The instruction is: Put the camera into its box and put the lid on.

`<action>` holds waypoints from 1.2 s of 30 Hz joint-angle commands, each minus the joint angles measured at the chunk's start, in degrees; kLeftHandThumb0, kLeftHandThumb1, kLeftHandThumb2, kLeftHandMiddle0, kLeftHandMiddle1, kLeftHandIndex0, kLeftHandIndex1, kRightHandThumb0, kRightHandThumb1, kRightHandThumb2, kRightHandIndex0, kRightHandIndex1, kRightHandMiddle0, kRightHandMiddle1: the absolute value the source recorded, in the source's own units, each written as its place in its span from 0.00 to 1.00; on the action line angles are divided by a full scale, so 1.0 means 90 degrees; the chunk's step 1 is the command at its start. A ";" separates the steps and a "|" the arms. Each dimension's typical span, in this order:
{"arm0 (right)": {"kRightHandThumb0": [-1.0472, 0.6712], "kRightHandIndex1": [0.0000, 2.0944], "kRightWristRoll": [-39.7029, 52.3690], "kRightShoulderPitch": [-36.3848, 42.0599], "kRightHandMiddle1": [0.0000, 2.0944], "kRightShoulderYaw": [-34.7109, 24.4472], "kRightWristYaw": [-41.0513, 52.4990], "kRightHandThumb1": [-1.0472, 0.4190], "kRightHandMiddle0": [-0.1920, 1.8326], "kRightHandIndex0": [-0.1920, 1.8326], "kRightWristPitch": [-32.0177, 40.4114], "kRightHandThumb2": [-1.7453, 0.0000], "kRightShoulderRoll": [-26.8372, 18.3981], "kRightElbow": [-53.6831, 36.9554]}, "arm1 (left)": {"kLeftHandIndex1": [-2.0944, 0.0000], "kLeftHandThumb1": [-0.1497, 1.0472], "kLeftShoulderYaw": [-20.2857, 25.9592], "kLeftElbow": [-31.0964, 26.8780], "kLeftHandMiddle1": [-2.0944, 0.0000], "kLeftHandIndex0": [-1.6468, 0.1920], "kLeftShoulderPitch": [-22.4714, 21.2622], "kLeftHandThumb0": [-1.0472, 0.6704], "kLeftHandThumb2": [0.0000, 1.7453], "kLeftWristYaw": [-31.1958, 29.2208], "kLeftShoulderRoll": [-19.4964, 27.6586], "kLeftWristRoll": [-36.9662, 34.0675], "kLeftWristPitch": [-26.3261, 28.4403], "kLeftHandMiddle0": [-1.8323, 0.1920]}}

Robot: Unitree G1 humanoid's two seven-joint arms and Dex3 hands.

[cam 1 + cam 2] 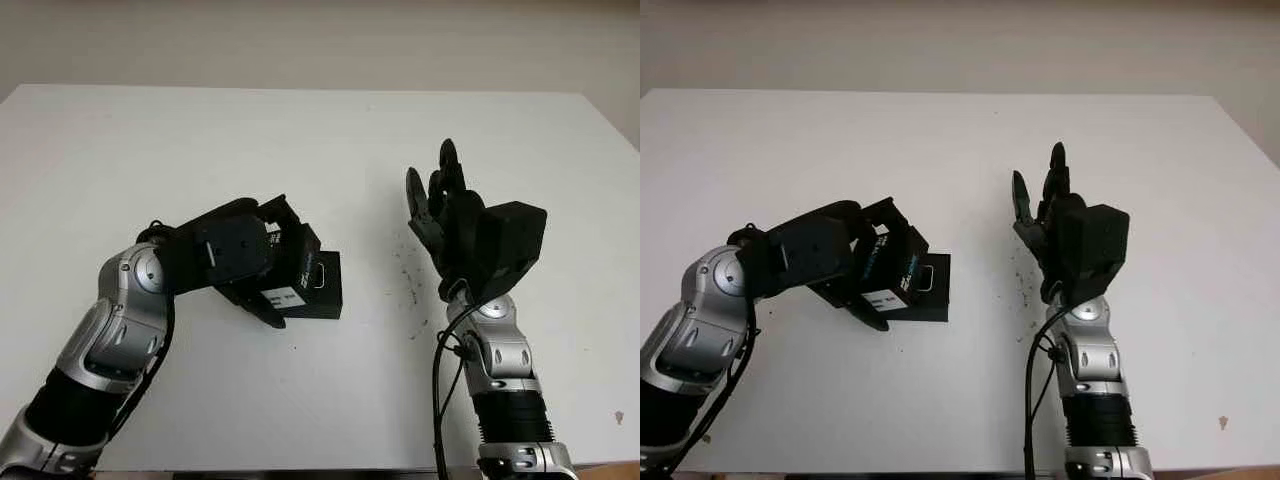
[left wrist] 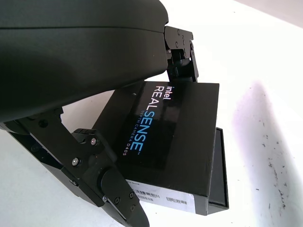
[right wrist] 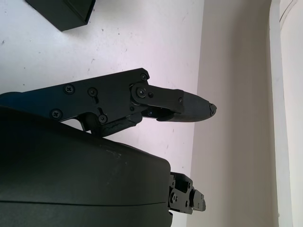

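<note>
In the left wrist view, my left hand is shut on the black lid (image 2: 165, 137), printed "intel REALSENSE", with one finger (image 2: 182, 56) at its far edge and another under its near edge. From the head, the left hand (image 1: 272, 268) holds the lid (image 1: 283, 296) tilted over the black box (image 1: 325, 290), which sits left of the table's centre. The lid is offset, so the box's right strip (image 2: 218, 170) stays uncovered, and a small pale oblong (image 1: 318, 276) shows there. My right hand (image 1: 440, 215) is open, raised above the table to the right of the box.
The white table (image 1: 300, 140) carries dark specks (image 1: 410, 285) between the box and my right arm. A small brown spot (image 1: 618, 417) lies near the front right corner. A corner of the box (image 3: 61, 12) appears in the right wrist view.
</note>
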 commanded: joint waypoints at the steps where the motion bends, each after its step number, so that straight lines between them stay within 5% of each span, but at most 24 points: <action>1: 0.30 0.03 -0.0033 -0.0034 0.03 0.0019 -0.0036 0.00 0.04 0.01 -0.0036 0.72 0.0025 -0.0056 | 0.21 0.99 -0.0145 0.0005 0.14 0.81 -0.0148 0.50 0.03 -0.0051 -0.0012 0.0051 0.0088 0.71; 21: 0.30 0.03 -0.0092 -0.0055 0.02 0.0060 -0.0121 0.00 0.04 0.02 -0.0160 0.73 0.0181 0.0039 | 0.22 1.00 -0.0249 0.0562 0.12 0.83 -0.0387 0.51 0.04 0.0406 -0.0011 0.0382 -0.0811 0.74; 36: 0.29 0.03 -0.0090 -0.0065 0.03 0.0074 -0.0182 0.00 0.04 0.02 -0.0114 0.73 0.0252 0.0032 | 0.22 1.00 -0.0385 0.0650 0.14 0.81 -0.0746 0.49 0.03 -0.0235 -0.0194 0.0208 0.0392 0.71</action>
